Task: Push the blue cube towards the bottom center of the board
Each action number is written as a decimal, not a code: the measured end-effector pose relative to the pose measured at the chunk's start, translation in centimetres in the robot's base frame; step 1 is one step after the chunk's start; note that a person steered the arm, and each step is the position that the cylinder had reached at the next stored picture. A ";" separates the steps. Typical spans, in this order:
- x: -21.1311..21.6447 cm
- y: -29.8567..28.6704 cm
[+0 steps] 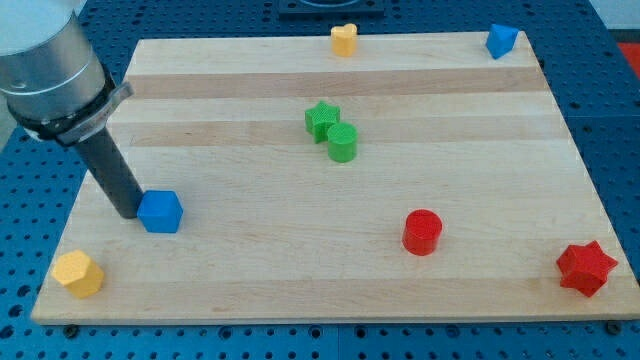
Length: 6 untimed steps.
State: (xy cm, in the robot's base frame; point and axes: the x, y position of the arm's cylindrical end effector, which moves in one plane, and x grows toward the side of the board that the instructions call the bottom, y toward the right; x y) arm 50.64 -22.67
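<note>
The blue cube lies on the wooden board at the view's left, a little below mid-height. My tip rests on the board right against the cube's left side. The dark rod rises from it up and to the left into the grey arm at the view's top left corner.
A second blue block sits at the top right corner. A yellow block is at the top centre, another yellow block at the bottom left. A green star touches a green cylinder. A red cylinder and a red star lie lower right.
</note>
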 end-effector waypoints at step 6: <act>4.2 11.2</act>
State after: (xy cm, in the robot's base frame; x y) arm 54.86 -11.48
